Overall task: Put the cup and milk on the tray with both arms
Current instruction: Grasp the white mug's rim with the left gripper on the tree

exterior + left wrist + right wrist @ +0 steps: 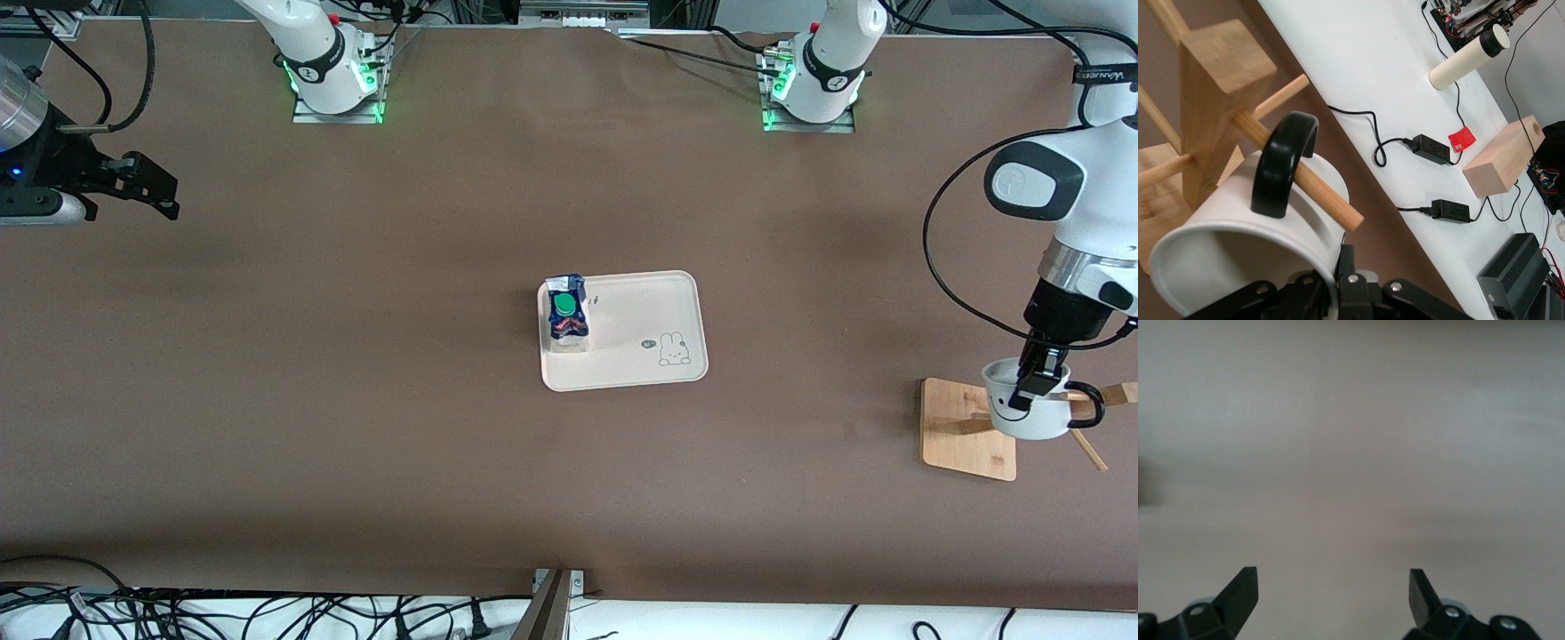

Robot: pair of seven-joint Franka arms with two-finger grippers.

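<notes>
While my left gripper (1031, 388) pinches the cup (1029, 411) rim, its handle (1285, 162) hangs on the stand peg (1298, 175) ahead of my fingers; I judge a slide off along the peg best. Milk (566, 313) stands on the tray (662, 307). My right gripper (1333, 587) waits, fingers apart.

Bench (356, 400): flat brown all over.
Tray (640, 369): cream, small outline rabbit drawn in one corner.
Milk carton (566, 313): dark blue top, green round cap, red and blue print on whitish sides.
Cup (1031, 418): white, black loop handle, white rim.
Stand (965, 431): pale wood, plain.
Left gripper (1029, 389) and right gripper (147, 191): black fingers; arms white with dark grey joints.
</notes>
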